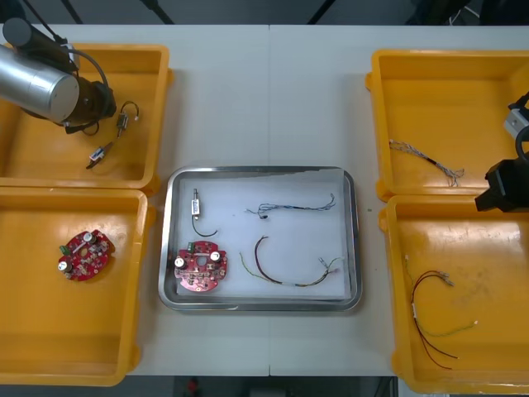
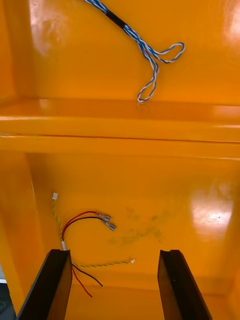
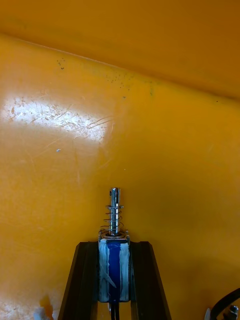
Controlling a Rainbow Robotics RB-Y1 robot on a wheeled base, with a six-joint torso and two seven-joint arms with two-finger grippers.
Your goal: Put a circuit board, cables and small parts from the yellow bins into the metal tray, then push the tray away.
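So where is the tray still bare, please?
Bare: between the tray's small metal part and blue-white cable, and along its far rim. Crowded near: circuit board, red-yellow cable. Left gripper holds a second part in its far bin; right gripper hangs above its bins.

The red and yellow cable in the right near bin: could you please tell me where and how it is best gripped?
Probably at the white sleeve, where the wires of the red and yellow cable run bundled; elsewhere they fan apart. It lies flat on the bin floor, so the open right hand should come straight down, fingers straddling the bundle.
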